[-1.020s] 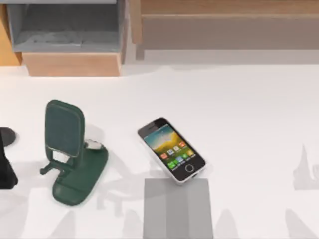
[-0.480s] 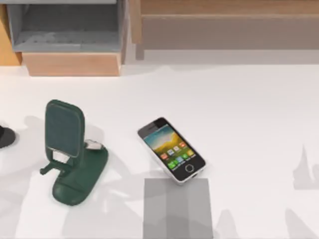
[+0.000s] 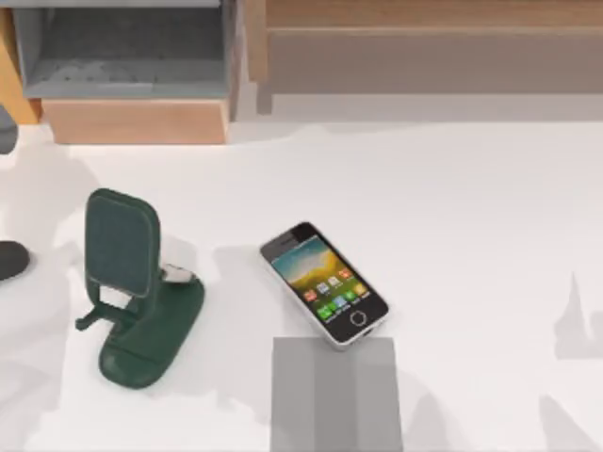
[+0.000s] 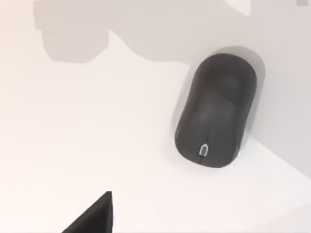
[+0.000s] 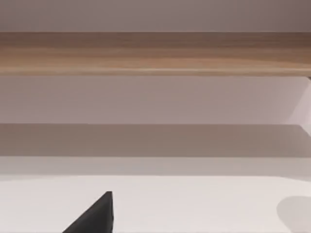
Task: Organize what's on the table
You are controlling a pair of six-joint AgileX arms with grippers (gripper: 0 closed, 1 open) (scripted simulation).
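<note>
On the white table (image 3: 452, 217) a dark green phone stand (image 3: 132, 292) stands at the left, its backrest upright. A smartphone (image 3: 325, 282) lies face up near the middle, its lower corner over a grey mat (image 3: 336, 395) at the front edge. A black mouse (image 3: 11, 261) peeks in at the far left edge. In the left wrist view the mouse (image 4: 216, 111) lies alone on the white surface, and a black tip of my left gripper (image 4: 95, 218) hangs above the table, apart from it. A black tip of my right gripper (image 5: 95, 218) faces the shelf.
A wooden and grey shelf unit (image 3: 132, 66) runs along the back, with an open grey compartment at the left and a long low shelf (image 5: 155, 53) to the right. A grey piece of my left arm (image 3: 5, 127) shows at the left edge.
The dark left arm that stood at the left edge a second ago has left that spot, and its shadow has shifted toward the back left. The stand, phone and mat have not moved.
</note>
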